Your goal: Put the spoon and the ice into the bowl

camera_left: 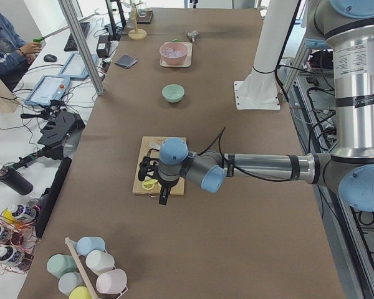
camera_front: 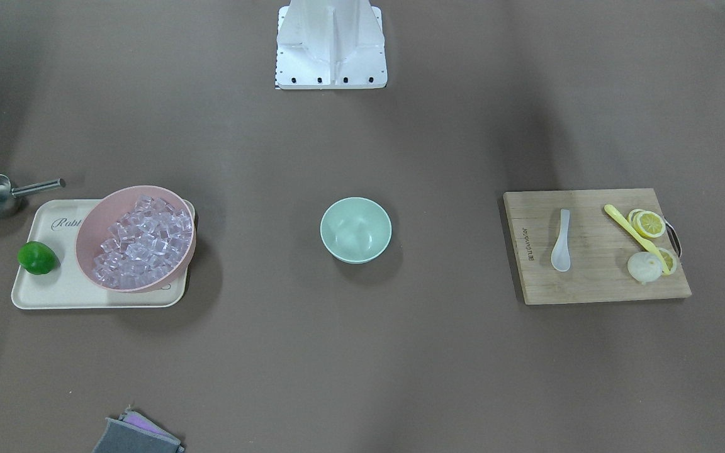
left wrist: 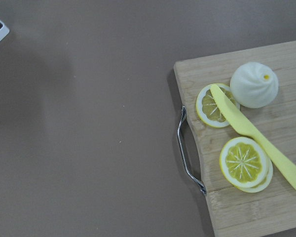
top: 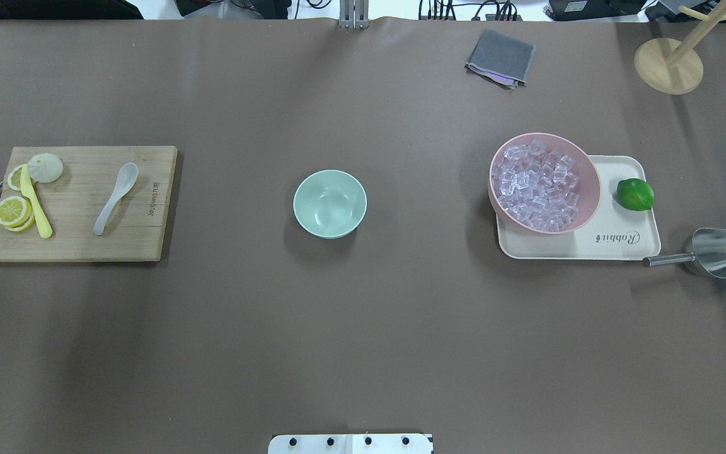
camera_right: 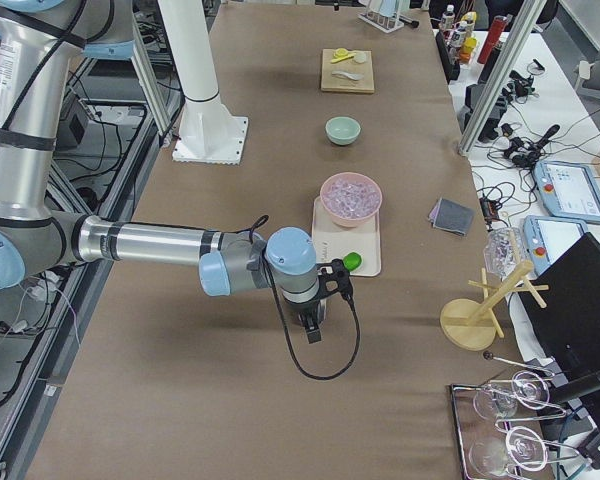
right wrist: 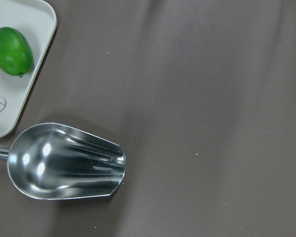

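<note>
Two grippers show only in the views from the table ends, and both are fully open and hold nothing. The left gripper (camera_left: 163,194) hangs above the outer end of the board (top: 79,246). The right gripper (camera_right: 313,330) hangs near the lime end of the tray (top: 621,243).

In the overhead view the bowl (top: 329,203) stands at the middle of the table and nothing lies in it. The board is well apart from it at 9 o'clock. The spoon (top: 114,198) lies on the board, with the scoop toward 1 o'clock and the handle toward 7 o'clock. At 9 o'clock of the spoon, on the same board, lie a yellow knife (top: 35,202), lemon slices (top: 12,211) and a white round piece (top: 45,167).

The tray is well apart from the bowl at 3 o'clock. On its near end stands a pink bowl (top: 592,189) that is tilted and full of ice (top: 539,183), many clear cubes in one heap. A lime (top: 634,194) lies on the tray at 3 o'clock of the pink bowl. A metal scoop (top: 716,252) lies on the table at 4 o'clock of the tray, and its handle points to 9 o'clock. A grey cloth (top: 500,58) lies at 12 o'clock of the pink bowl.
</note>
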Controlling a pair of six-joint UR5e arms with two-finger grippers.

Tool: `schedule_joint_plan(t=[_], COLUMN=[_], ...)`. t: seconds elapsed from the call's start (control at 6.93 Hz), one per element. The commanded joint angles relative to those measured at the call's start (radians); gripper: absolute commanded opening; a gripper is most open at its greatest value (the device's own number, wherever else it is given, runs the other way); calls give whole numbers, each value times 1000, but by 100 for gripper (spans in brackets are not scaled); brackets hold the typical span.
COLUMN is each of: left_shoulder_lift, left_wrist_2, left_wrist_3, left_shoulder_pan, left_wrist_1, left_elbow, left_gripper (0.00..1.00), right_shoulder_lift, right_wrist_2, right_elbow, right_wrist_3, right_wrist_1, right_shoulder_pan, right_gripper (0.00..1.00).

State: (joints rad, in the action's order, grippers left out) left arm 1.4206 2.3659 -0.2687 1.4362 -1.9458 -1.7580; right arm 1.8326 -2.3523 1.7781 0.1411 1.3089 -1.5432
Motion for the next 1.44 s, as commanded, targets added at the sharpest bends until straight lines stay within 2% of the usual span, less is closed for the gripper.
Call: schedule_joint_plan(t=[0.0, 0.43, 0.72, 0.87, 1.3], left_shoulder_lift=[-37, -107, -117, -115, -117], left_wrist_2=[10, 18, 15, 18, 47], left_wrist_3=[29, 32, 32, 28, 26], left_shoulder_pan=[23, 21, 18, 16, 15], left_wrist_1=[26, -27, -192, -221, -223], left_elbow=[-79, -104, -7, 21, 25], left_gripper=[98, 98, 98, 98, 98], right_shoulder_lift=[-7, -4, -12, -4, -10], right_wrist_2=[11, -4, 5, 4, -4], right_elbow=[-11, -17, -25, -23, -11], right_wrist_3=[0, 0, -2, 0, -11], right_wrist_1=[25, 15, 6, -6, -7], right_shoulder_pan=[-6, -5, -2, -2, -2], right_gripper=[100, 100, 100, 100, 100])
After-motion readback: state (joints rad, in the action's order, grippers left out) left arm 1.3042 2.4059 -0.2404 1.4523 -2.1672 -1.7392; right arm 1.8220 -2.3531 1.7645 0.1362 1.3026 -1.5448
